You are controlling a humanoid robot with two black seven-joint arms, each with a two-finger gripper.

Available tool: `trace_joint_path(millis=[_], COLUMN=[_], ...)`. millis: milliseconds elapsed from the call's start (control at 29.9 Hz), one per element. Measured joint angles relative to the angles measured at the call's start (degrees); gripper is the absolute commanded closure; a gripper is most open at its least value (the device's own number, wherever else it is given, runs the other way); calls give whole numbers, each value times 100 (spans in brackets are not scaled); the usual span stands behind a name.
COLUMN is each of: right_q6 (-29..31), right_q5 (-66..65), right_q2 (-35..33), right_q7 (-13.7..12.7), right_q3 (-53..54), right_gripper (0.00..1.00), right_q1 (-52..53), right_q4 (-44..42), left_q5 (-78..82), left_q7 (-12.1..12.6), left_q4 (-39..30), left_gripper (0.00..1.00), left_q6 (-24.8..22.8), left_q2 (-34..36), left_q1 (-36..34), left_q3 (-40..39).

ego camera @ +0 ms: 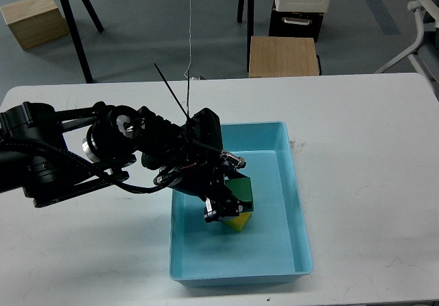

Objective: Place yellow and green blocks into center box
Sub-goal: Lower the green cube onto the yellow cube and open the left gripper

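Head view: left end effector down in blue tray, gripping green block.

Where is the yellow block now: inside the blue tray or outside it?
Inside. The yellow block sits within the blue tray, partly hidden under the green block and left gripper.

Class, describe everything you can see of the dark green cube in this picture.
The small dark green cube looks plain, smooth and solid, its material unclear. It sits inside the large shallow light-blue plastic tray, directly above the bright yellow cube, seemingly resting on it. The left gripper covers the green cube's left side, so only its right part shows; whether the fingers clamp it cannot be told. It appears slightly turned relative to the tray's walls.
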Motion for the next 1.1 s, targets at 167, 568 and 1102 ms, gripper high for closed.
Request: trace_joint_path(millis=[167, 568, 1102], right_q6=[0, 0, 3], right_q5=[0, 0, 24], right_q2=[0, 9, 18], right_q7=[0, 0, 0], right_q3=[-5, -13, -42], right_gripper=[3, 3, 1], right_q1=[0, 0, 314], right_q4=[0, 0, 109], left_q5=[0, 0, -1458], left_q7=[-1, -1, -1], left_q4=[9, 125, -60], left_gripper=[43, 20, 0], left_q6=[0, 0, 0], left_q2=[-81, -91, 434], left_q1=[46, 98, 11], left_q3=[-7, -30, -1208])
